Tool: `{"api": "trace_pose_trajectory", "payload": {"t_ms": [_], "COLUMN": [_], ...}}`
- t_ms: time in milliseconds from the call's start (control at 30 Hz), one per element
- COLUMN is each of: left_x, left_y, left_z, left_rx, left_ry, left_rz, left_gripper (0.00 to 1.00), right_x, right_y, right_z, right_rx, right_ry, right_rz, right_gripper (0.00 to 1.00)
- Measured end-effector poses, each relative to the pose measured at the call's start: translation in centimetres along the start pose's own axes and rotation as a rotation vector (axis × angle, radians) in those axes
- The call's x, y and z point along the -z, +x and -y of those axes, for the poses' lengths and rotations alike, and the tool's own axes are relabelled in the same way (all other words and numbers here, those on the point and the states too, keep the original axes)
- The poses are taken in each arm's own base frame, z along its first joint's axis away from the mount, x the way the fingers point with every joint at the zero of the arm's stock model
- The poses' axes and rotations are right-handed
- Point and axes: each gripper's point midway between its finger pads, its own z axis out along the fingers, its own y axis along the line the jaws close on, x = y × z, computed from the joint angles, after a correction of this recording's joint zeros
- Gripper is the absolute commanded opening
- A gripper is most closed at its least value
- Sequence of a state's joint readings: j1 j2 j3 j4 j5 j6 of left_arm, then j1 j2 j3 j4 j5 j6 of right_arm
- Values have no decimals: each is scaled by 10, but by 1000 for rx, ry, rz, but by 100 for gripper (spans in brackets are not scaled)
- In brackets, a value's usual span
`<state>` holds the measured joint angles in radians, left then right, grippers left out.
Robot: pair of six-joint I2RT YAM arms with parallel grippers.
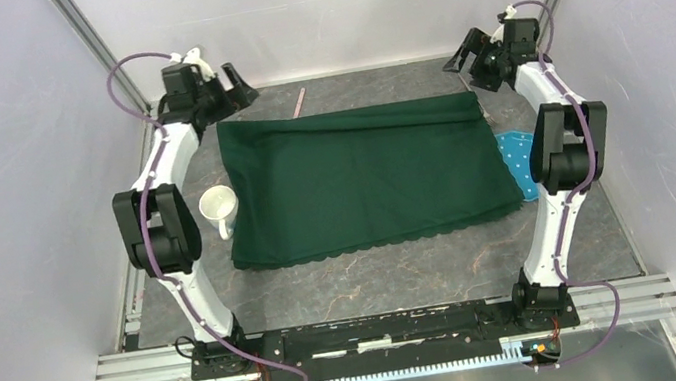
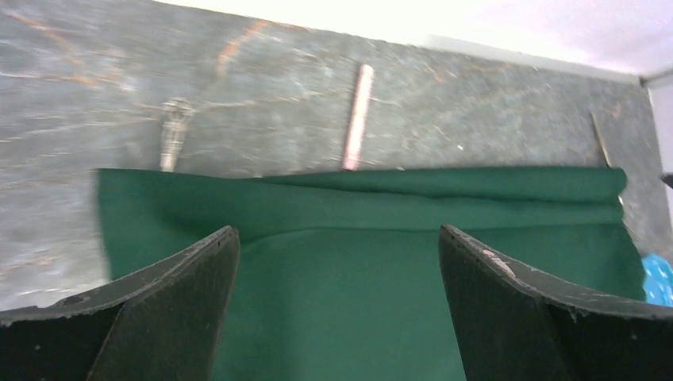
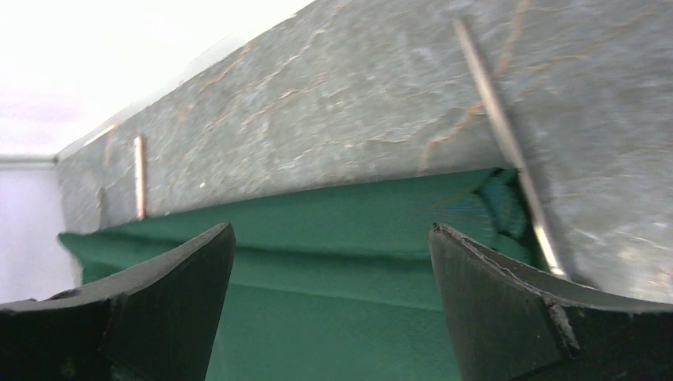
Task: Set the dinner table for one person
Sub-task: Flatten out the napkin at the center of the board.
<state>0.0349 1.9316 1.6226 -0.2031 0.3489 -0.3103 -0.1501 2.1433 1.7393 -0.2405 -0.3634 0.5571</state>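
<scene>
Jaws wide apart on left gripper (image 2: 339,230) and right gripper (image 3: 331,226), nothing held; both hover over far corners of green cloth (image 1: 363,182). Beneath it all, dinner table (image 1: 376,271): cloth across its middle, white mug (image 1: 217,208) just beside cloth's left edge. Table looks hard, heavy, fixed, nothing to grasp. Cloth likely limp, light, slides easily; pinch folded far edge near corners.

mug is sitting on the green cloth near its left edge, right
Not on it: the mug sits on the bare dinner table, just off the left edge of the green cloth. The top external view shows this.
</scene>
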Motion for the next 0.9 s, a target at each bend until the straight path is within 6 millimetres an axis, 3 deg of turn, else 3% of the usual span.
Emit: {"api": "trace_pose_trajectory", "payload": {"t_ms": [100, 200, 300, 400, 533, 767, 900], "left_x": [-8, -13, -14, -13, -4, 24, 29], "left_y": [17, 35, 56, 73, 94, 110, 130], "left_z": [38, 74, 107, 121, 118, 119, 122], "left_rx": [-10, -20, -23, -7, 30, 50, 59], "left_ry": [54, 106, 149, 166, 149, 150, 180], "left_rz": [-38, -79, -128, -167, -217, -253, -292], "left_gripper": [100, 100, 100, 100, 100, 100, 100], "right_x": [0, -3, -2, 9, 25, 60, 65], "right_y": [9, 30, 68, 117, 150, 162, 170], "right_z": [-26, -66, -100, -119, -119, -108, -112], "right_rx": [12, 49, 75, 73, 58, 85, 113], "right_ry": [-78, -176, -249, -291, -283, -230, -225], "right_rz": [-40, -95, -174, -279, -369, -395, -407], "right_gripper": [98, 98, 98, 98, 98, 98, 98]}}
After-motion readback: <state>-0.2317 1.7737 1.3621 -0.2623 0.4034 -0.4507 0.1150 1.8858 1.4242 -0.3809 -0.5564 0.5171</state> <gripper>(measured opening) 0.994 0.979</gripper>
